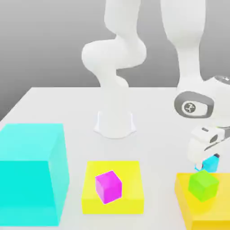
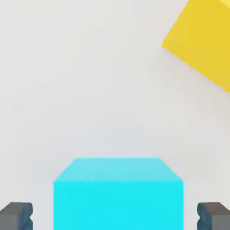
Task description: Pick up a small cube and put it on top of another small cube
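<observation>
The small cyan cube (image 1: 211, 162) rests on the white table just behind the right yellow block, partly hidden by the green cube and my hand. My gripper (image 1: 209, 160) is lowered over it and open. In the hand view the cyan cube (image 2: 117, 193) lies between the two dark fingertips (image 2: 15, 216), with a narrow gap on each side. The small bright green cube (image 1: 203, 185) sits on top of a flat yellow block (image 1: 188, 211) at the exterior view's right, right in front of the cyan cube.
A huge cyan block (image 1: 30, 173) fills the exterior view's left. A second flat yellow block (image 1: 130, 197) in the middle carries a small magenta cube (image 1: 108, 186). The arm's white base (image 1: 115, 121) stands behind it. A yellow block corner (image 2: 202, 40) shows in the hand view.
</observation>
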Controlling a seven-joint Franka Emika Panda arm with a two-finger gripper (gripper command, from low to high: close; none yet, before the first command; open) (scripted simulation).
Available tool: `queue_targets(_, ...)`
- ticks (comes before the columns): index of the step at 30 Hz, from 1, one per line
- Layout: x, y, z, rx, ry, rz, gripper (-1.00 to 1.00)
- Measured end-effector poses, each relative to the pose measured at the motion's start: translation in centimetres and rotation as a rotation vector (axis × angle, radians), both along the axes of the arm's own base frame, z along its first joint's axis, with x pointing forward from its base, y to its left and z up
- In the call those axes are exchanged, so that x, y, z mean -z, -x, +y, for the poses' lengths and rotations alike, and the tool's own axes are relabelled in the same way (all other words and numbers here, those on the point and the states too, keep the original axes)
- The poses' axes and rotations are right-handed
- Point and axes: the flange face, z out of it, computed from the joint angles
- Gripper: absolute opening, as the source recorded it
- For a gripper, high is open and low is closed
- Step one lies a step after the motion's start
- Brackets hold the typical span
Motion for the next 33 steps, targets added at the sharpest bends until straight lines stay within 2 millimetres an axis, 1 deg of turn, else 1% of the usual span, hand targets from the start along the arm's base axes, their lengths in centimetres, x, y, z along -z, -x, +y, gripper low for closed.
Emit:
queue_targets(3,0.0,0.0,0.0,0.0,-0.001,-0.001,-1.0)
queue_targets(4,0.3,0.0,0.0,-0.001,0.0,0.0,-1.0)
queue_targets(5,0.0,0.0,0.0,0.0,-0.001,-0.001,-1.0)
queue_targets(10,-3.1,-0.2,0.3,0.003,-0.009,-0.003,-1.0)
queue_targets(15,-6.0,-0.1,0.0,0.001,0.001,-0.002,-1.0)
queue_targets(16,-6.8,-1.4,-0.4,0.043,0.009,-0.007,-1.0)
queue_targets(18,-8.7,-5.1,-1.5,0.165,0.025,-0.016,-1.0)
queue_targets(21,-12.5,-11.5,-4.9,0.394,0.032,-0.018,-1.0)
queue_targets(24,-16.9,-16.2,-8.3,0.592,0.012,-0.005,-1.0)
queue_targets(25,-17.0,-17.2,-9.4,0.634,0.007,-0.002,-1.0)
queue_targets(26,-16.2,-17.6,-9.7,0.648,0.005,-0.001,-1.0)
queue_targets(27,-15.2,-17.3,-8.8,0.634,0.004,-0.001,-1.0)
queue_targets(28,-13.9,-17.2,-8.6,0.631,0.004,-0.001,-1.0)
queue_targets(29,-12.7,-17.1,-8.5,0.628,0.003,0.0,1.0)
queue_targets(33,-12.7,-17.1,-8.5,0.628,0.003,0.0,1.0)
